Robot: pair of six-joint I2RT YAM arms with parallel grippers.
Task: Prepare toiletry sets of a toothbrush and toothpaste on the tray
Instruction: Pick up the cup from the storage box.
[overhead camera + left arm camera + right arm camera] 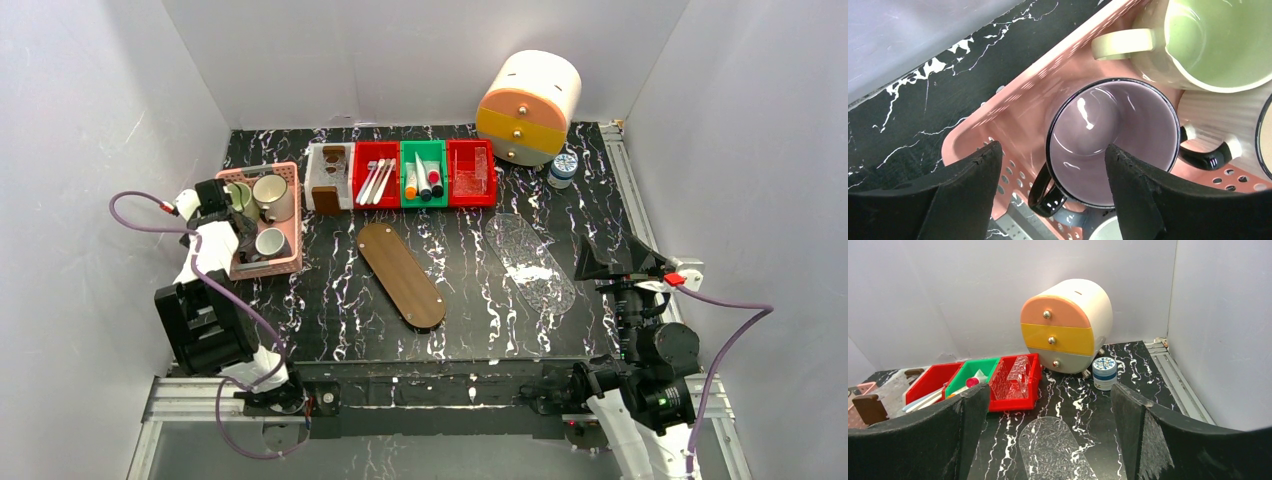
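Toothbrushes [376, 181]: slim white ones lying together in the red bin [375, 157] in the back row, lengthwise front to back.
Toothpaste tubes [423, 180]: in the green bin [424, 150] just right of that red bin, side by side. One orange cap shows; a dark cap and some red show beside it.
Both bins sit close behind the wooden tray [401, 273] (oval, lying diagonally mid-worktop). A clear oval tray [530, 262] lies to its right, also diagonal.

Left arm [205, 262]: over the pink basket [1013, 107] at the worktop's left edge. Left jaws spread open. In the wrist view one finger is over the basket's perforated wall and the other is over the rim of the purple-lined mug [1108, 125]; contact can't be told. A green-lined mug [1218, 40] sits in the same basket behind it.

Right arm [645, 335]: at the right side, near end of the clear tray. Right jaws wide open, gripping no object, facing the back row and the round drawer unit [1068, 325].

Other items:
- small blue-lidded jar [1104, 372], just beside the drawer unit
- second red bin [471, 172] holding clear plastic pieces, right of the green bin
- clear bin [331, 176] with brown pieces at the row's left end
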